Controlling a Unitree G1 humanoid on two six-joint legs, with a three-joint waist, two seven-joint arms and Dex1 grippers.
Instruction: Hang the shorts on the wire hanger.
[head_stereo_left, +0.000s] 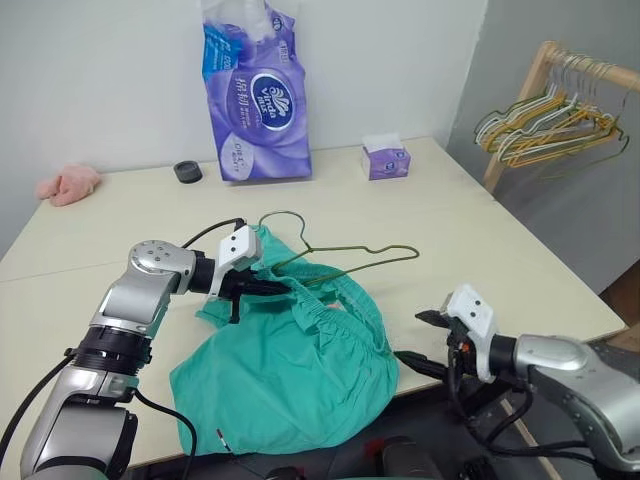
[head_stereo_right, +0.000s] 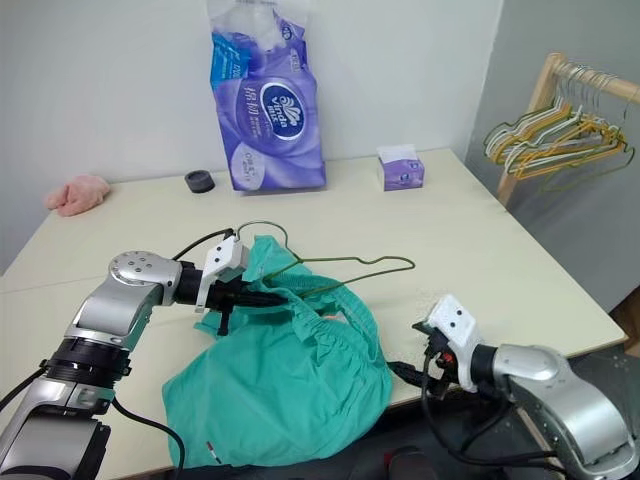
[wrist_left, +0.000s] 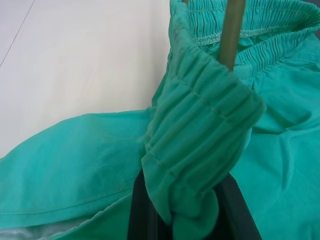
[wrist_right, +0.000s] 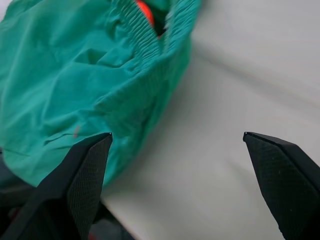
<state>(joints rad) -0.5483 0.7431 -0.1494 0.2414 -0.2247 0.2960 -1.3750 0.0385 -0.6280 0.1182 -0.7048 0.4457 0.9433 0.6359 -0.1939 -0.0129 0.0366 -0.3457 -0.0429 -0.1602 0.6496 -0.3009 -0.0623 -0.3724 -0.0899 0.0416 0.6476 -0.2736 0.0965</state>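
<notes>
The teal-green shorts (head_stereo_left: 290, 375) lie bunched at the table's front, their lower part drooping over the edge. The wire hanger (head_stereo_left: 372, 254) lies on the table with its hook (head_stereo_left: 285, 217) behind the shorts and one side running under the gathered waistband (wrist_left: 200, 115). My left gripper (head_stereo_left: 272, 288) is shut on a fold of that waistband, and the hanger's wire (wrist_left: 231, 30) rises just past the pinched fold. Whether the wire is also pinched is hidden. My right gripper (head_stereo_left: 421, 340) is open and empty at the front edge, just right of the shorts (wrist_right: 75, 65).
A purple tissue pack (head_stereo_left: 255, 95) stands at the back wall with a small tissue box (head_stereo_left: 386, 160) to its right, a black ring (head_stereo_left: 187, 172) and a pink fluffy cloth (head_stereo_left: 68, 184) to its left. A wooden rack with bunched hangers (head_stereo_left: 555, 125) stands beyond the table's right edge.
</notes>
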